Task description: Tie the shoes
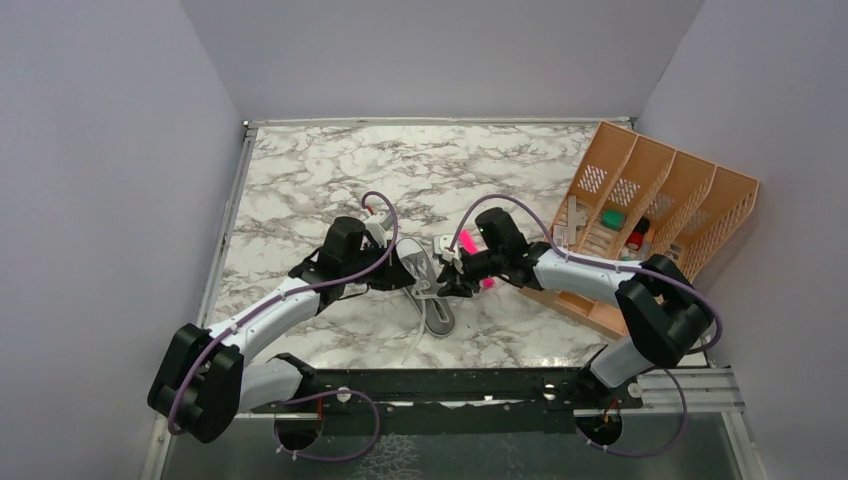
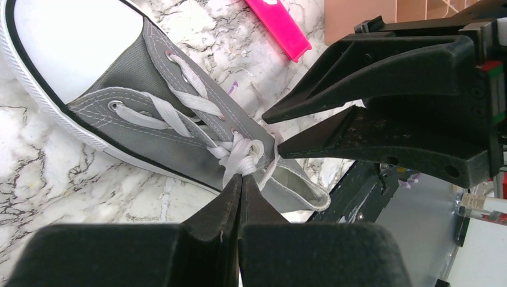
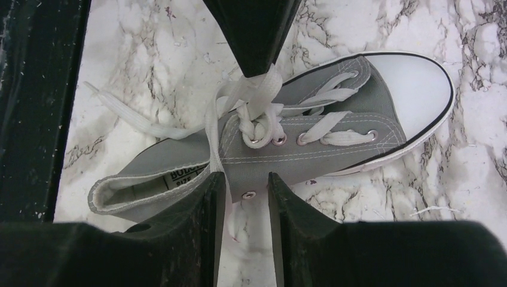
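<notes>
The grey sneaker (image 1: 437, 305) stands on its sole on the marble table between both arms, with its white toe cap pointing away. It also shows in the left wrist view (image 2: 149, 143) and the right wrist view (image 3: 311, 158). My left gripper (image 2: 241, 178) is shut on the white laces (image 2: 248, 152) at the knot by the top eyelets. It comes in from the shoe's left (image 1: 398, 268). My right gripper (image 3: 246, 179) is open at the shoe's right side (image 1: 452, 283), astride the eyelet flap. One lace strand (image 3: 210, 137) runs down between its jaws.
A pink bar (image 2: 278, 27) lies just behind the right gripper (image 1: 487, 283). An orange slotted organizer (image 1: 650, 200) with small items stands at the right. A loose lace end (image 3: 119, 113) trails toward the black rail (image 1: 480, 385) at the table's near edge.
</notes>
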`<state>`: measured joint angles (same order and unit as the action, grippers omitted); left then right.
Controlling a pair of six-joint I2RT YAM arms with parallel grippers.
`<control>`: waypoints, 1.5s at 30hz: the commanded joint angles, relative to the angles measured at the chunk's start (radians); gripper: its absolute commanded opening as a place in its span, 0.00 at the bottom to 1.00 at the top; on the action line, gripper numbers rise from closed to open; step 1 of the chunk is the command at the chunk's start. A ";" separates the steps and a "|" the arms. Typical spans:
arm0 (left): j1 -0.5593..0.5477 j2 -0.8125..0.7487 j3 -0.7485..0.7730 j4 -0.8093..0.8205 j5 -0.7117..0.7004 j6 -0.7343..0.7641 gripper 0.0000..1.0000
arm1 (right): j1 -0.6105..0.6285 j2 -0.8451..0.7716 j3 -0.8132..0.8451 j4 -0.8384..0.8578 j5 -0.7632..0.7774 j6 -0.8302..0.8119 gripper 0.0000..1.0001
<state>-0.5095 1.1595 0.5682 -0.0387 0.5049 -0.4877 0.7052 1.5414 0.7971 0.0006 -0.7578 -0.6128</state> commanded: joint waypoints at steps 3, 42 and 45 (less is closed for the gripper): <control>0.006 -0.027 0.003 0.004 0.004 0.003 0.00 | 0.004 0.037 -0.019 0.064 -0.066 0.014 0.30; 0.008 -0.133 -0.080 -0.050 0.018 -0.078 0.00 | 0.032 -0.158 -0.192 0.283 0.105 0.557 0.34; 0.008 -0.119 -0.070 -0.049 0.025 -0.071 0.00 | 0.031 -0.143 -0.196 0.307 0.122 0.473 0.38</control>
<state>-0.5056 1.0416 0.4984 -0.1005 0.5053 -0.5564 0.7322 1.3811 0.6098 0.2268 -0.6193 -0.0116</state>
